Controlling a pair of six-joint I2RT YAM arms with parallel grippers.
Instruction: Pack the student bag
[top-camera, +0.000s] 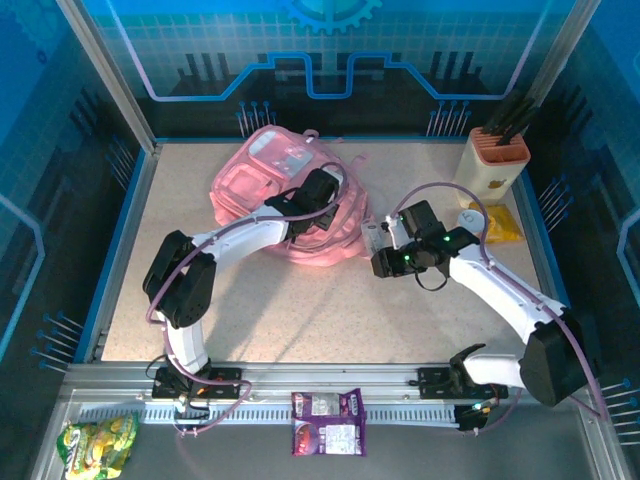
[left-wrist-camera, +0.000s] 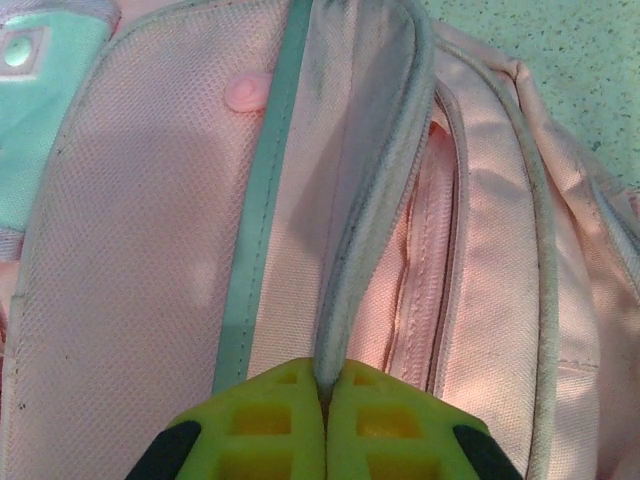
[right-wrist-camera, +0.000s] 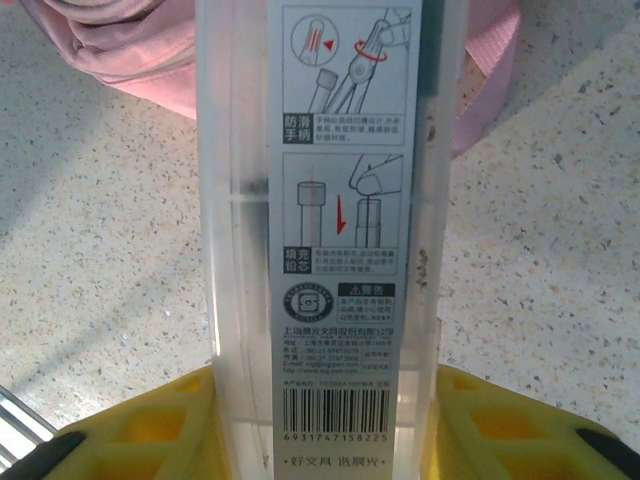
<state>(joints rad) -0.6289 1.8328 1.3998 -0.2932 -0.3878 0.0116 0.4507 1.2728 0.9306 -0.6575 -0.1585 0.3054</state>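
Your left claw (left-wrist-camera: 325, 378) is pinching shut on the grey-edged flap (left-wrist-camera: 345, 270) of the large pink fabric student bag (left-wrist-camera: 130, 260), which is lying on the desk (top-camera: 300, 300).
Your right claw (right-wrist-camera: 325, 410) is gripping a clear plastic labelled box (right-wrist-camera: 330, 200) beside it; packing seems to be barely starting.

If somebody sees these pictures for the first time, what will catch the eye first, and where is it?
The pink student bag lies at the back of the table, left of centre, the biggest thing. The left gripper is shut on a grey fabric edge of its pocket. Just right of the bag, the right gripper grips a clear plastic case with a printed label.
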